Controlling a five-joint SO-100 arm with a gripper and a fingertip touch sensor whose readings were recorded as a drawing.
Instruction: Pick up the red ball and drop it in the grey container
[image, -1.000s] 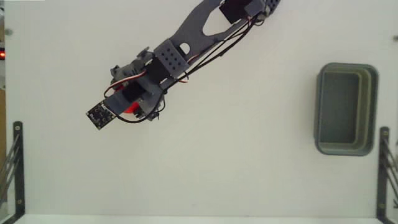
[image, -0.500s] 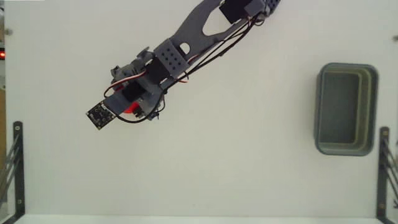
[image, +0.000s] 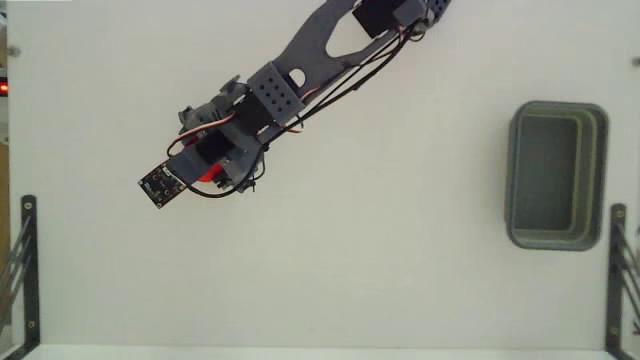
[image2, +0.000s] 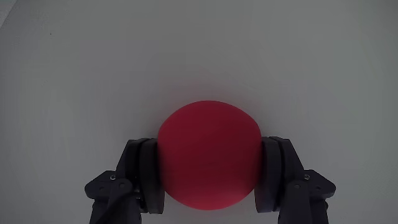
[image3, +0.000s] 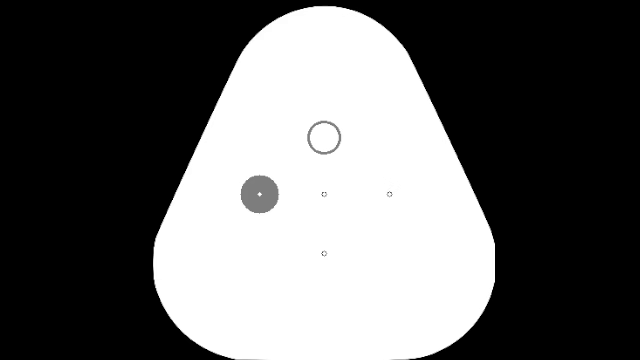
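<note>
In the wrist view the red ball (image2: 208, 152) fills the gap between the two dark fingers (image2: 146, 177), which press against its left and right sides. My gripper (image2: 208, 168) is shut on it. In the fixed view the arm reaches down-left from the top, and only a sliver of the red ball (image: 208, 176) shows under the gripper (image: 210, 172) at upper left of the white table. The grey container (image: 556, 174) stands far off at the right edge, hollow and with nothing inside.
Black metal brackets (image: 22, 262) stand at the left and right edges of the table in the fixed view. A small circuit board (image: 158, 186) sticks out at the gripper's lower left. Bare white table lies between ball and container.
</note>
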